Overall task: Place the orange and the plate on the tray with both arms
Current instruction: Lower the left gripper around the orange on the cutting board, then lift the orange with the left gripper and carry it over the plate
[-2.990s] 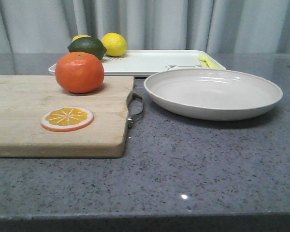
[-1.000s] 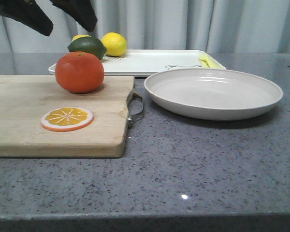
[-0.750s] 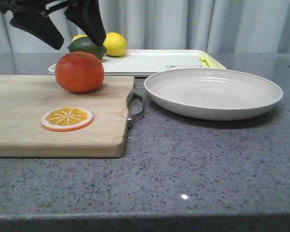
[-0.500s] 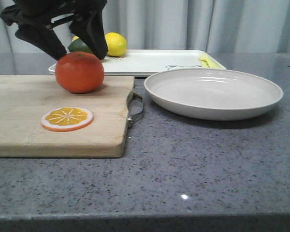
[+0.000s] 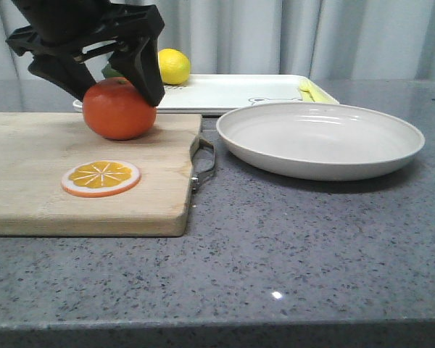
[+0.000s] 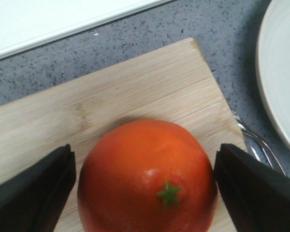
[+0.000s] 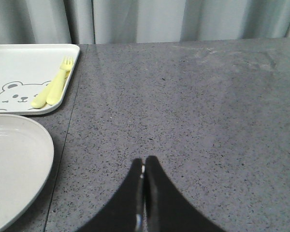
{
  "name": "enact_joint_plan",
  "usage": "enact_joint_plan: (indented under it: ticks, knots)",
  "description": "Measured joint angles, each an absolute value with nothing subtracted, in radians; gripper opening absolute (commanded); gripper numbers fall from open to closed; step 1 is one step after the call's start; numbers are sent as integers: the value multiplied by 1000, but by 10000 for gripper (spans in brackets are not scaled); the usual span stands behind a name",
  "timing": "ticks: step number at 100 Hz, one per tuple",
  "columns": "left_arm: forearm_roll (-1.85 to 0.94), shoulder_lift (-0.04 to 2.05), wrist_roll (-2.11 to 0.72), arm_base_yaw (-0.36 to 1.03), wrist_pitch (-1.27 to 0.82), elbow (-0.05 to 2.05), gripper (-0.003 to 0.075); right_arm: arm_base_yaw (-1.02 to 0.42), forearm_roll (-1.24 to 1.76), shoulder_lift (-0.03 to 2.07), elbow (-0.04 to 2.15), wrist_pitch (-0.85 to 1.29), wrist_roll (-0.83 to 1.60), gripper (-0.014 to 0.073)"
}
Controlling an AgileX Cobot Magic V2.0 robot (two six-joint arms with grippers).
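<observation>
Your left claw [image 5: 116, 81] has just dropped over the orange [image 5: 119, 109], fingers apart, fruit between them — squeeze next. Your right claw [image 7: 144, 193] sits pinched together, plate [image 5: 319, 138] untouched.

1. Grey speckled countertop [image 5: 290, 246] carries everything here.
2. Wooden cutting board [image 5: 29, 181] lies flat on it at the left, metal handle [image 5: 205, 163] pointing toward the plate.
3. The plate [image 5: 319, 139] sits right of the board, directly on the stone.
4. The tray [image 5: 225, 93] rests behind both, touching neither.
</observation>
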State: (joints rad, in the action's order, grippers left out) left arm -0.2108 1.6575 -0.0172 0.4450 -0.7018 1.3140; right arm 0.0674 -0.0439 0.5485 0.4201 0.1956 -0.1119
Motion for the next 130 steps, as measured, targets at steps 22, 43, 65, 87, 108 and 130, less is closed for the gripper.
enact_joint_plan:
  ticks: [22,43,65,87,108,130]
  knots:
    - [-211,1658,-17,445,-702,1314,438,67,-44,548,420,196,-112,-67]
    - [-211,1658,-17,445,-702,1314,345,67,-44,548,420,196,-112,-67]
    - [-213,1658,-17,449,-744,1363,323,67,-44,548,420,196,-112,-67]
    - [-219,1658,-17,514,-771,1466,323,67,-44,548,420,196,-112,-67]
    - [-222,1701,-17,620,-768,1557,323,67,-42,548,420,196,-112,-67]
    - [-224,1838,-17,715,-764,1675,323,67,-42,548,420,196,-112,-67]
